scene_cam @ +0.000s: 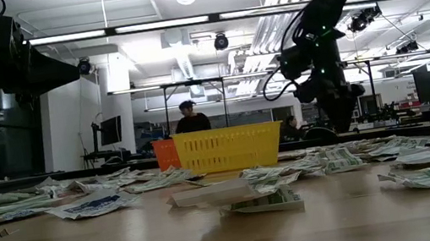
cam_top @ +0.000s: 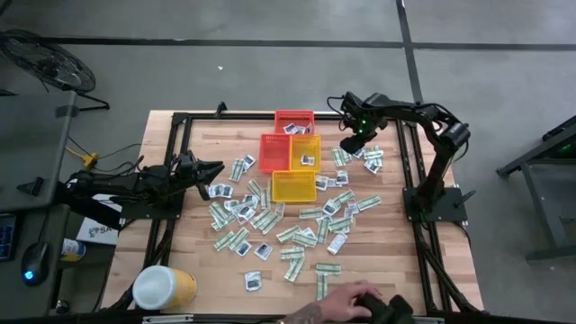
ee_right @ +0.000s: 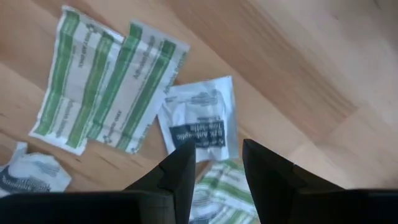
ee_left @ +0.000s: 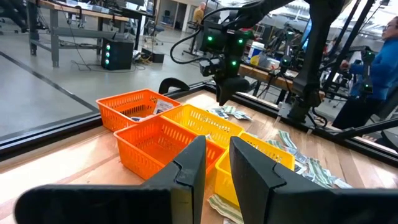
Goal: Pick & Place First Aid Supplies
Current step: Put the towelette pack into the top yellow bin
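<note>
The first aid supplies [cam_top: 297, 225] lie flat and scattered over the wooden table: green-and-white strips [ee_right: 134, 87] and white squares with dark blue marks [ee_right: 199, 124]. My right gripper [cam_top: 353, 144] hangs over the far right part of the scatter, right of the baskets. It points down and is open [ee_right: 217, 165], with a white square packet just below and ahead of its fingertips and nothing between them. My left gripper [cam_top: 214, 169] waits level at the table's left side, open [ee_left: 217, 168] and empty, facing the baskets.
Several small baskets stand at the far middle: red [cam_top: 294, 121], orange [cam_top: 274, 151], orange-yellow [cam_top: 307, 149] and yellow [cam_top: 294, 186]. A yellow tub with a white lid [cam_top: 162, 288] stands near left. A person's hand [cam_top: 346, 301] rests at the near edge.
</note>
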Motion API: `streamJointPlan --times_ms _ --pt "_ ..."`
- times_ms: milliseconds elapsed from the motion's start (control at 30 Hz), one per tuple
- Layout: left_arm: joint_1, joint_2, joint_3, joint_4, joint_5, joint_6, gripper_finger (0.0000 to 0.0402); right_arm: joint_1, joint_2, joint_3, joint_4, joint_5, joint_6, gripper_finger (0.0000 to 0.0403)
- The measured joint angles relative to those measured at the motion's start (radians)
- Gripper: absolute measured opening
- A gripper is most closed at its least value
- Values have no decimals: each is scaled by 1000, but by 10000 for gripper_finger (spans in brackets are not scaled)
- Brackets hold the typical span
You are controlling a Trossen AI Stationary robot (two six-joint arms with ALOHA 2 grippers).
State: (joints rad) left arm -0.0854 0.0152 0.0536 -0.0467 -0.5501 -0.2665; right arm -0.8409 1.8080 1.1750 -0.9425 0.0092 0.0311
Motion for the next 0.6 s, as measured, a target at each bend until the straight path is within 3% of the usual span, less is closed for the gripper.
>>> streamJointPlan --times_ms 600 --pt "0 0 0 0 0 0 73 -56 0 -119 156 -58 -10 126"
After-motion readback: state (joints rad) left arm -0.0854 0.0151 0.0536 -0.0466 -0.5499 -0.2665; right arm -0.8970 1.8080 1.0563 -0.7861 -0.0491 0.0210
